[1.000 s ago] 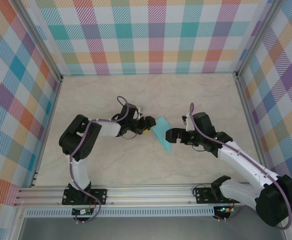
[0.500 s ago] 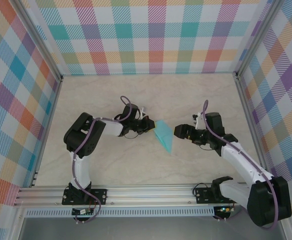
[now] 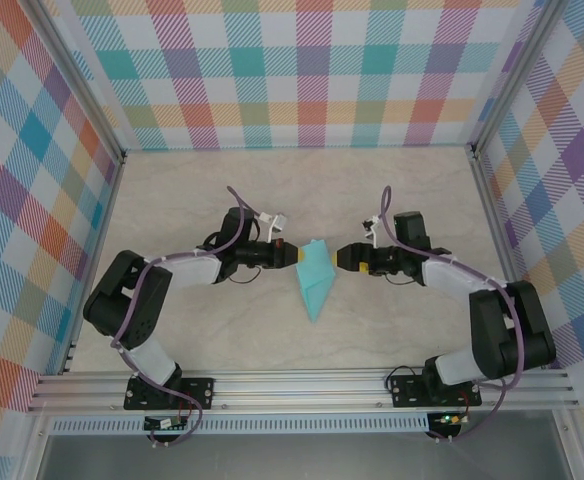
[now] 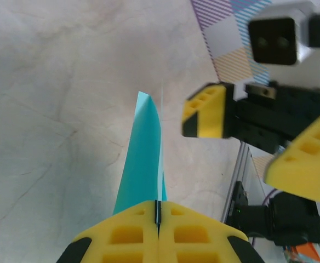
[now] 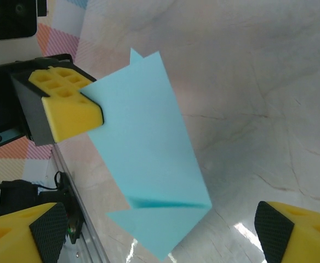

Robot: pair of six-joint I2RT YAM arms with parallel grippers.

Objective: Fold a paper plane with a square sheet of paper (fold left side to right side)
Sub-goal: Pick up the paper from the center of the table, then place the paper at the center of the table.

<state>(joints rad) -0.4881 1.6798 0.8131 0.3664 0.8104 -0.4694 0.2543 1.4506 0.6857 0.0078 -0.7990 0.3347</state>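
The paper plane [image 3: 315,283] was already a slim, creased dart over the middle of the table [image 3: 202,190], nose aimed at the near edge. Whether it touched the surface I could not tell. My left gripper [image 3: 298,257] was clamped on its wide tail end, pads [image 4: 127,238] pressed together with the paper between them. My right gripper [image 3: 344,258] sat just beside the opposite edge, fingers [image 5: 300,230] spread apart and holding nothing. I judged most folding done. What looked left was closing left over right and pressing that crease.
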